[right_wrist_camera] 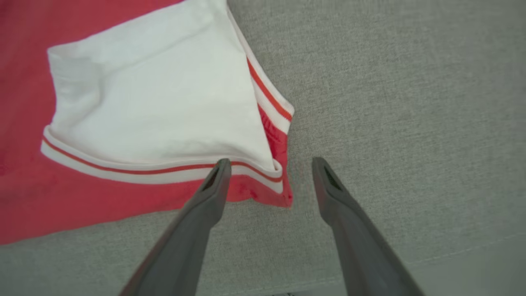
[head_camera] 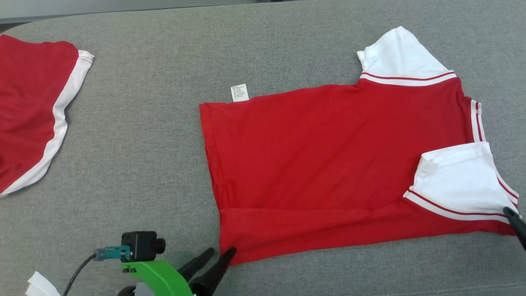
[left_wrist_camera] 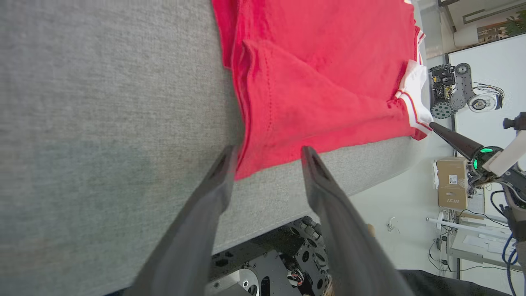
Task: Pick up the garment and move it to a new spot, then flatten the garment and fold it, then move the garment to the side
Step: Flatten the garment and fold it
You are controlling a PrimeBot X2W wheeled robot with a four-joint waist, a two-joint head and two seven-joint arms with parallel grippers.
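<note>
Fingers released, the left gripper [left_wrist_camera: 269, 151] and right gripper [right_wrist_camera: 271, 161] flanked the near corners of the shirt [head_camera: 320, 156], where a snag risked reopening its fold.

The left jaws are two long dark grey fingers [left_wrist_camera: 197, 222], tapering, each with a narrow slot near the tip; the right jaws' fingers [right_wrist_camera: 205, 209] look the same. Behind the left pair sits a bright green mount [head_camera: 158, 276] carrying a small black cube camera [head_camera: 141, 246], with a teal plug [head_camera: 111, 253] and a black cable [head_camera: 78, 271]. The right arm [left_wrist_camera: 508, 153] is white past a green-lit ring [left_wrist_camera: 485, 150].
</note>
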